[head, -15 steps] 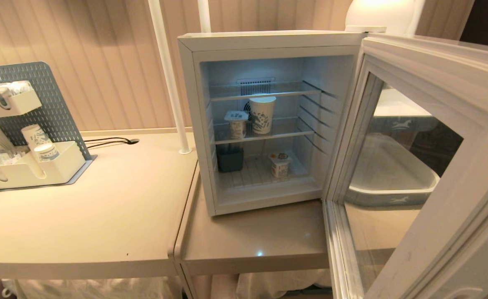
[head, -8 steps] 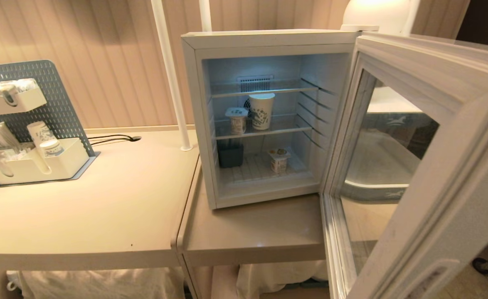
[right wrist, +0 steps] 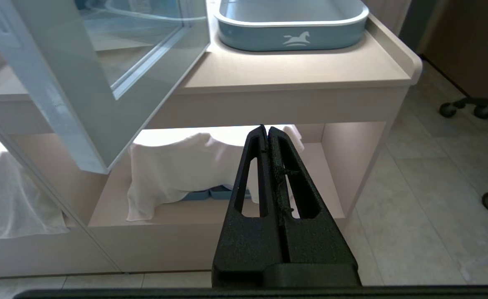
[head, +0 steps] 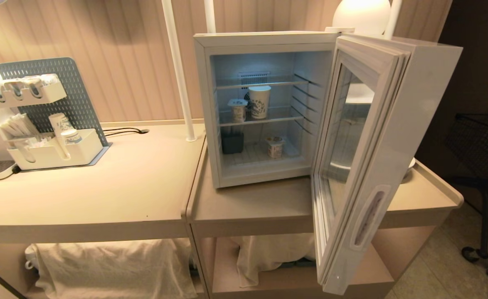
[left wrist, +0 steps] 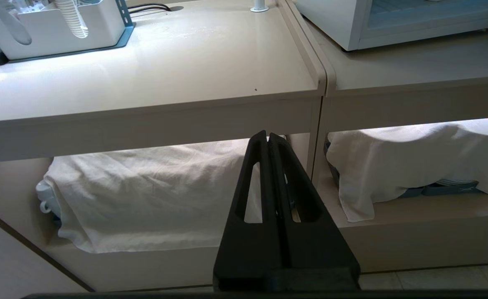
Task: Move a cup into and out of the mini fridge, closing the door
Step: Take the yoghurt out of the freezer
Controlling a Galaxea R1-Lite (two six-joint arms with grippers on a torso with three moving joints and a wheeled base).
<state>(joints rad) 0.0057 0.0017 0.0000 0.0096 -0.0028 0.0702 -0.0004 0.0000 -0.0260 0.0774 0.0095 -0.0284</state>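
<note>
The mini fridge stands on the right-hand counter with its door swung wide open to the right. Inside, a tall white patterned cup stands on the middle glass shelf beside a small sealed pot. Another small pot and a dark box sit on the fridge floor. Neither gripper shows in the head view. My left gripper is shut and empty, low in front of the counter's lower shelf. My right gripper is also shut and empty, below the open door.
A white organizer holding paper cups stands on the left counter before a grey pegboard. A blue-grey tray sits right of the fridge. White cloths cover the lower shelves. A black wheeled cart is at the far right.
The whole head view has shifted: the camera has drawn back, so the fridge, door and counters look smaller and the floor shows. Nothing on the counters has moved.
</note>
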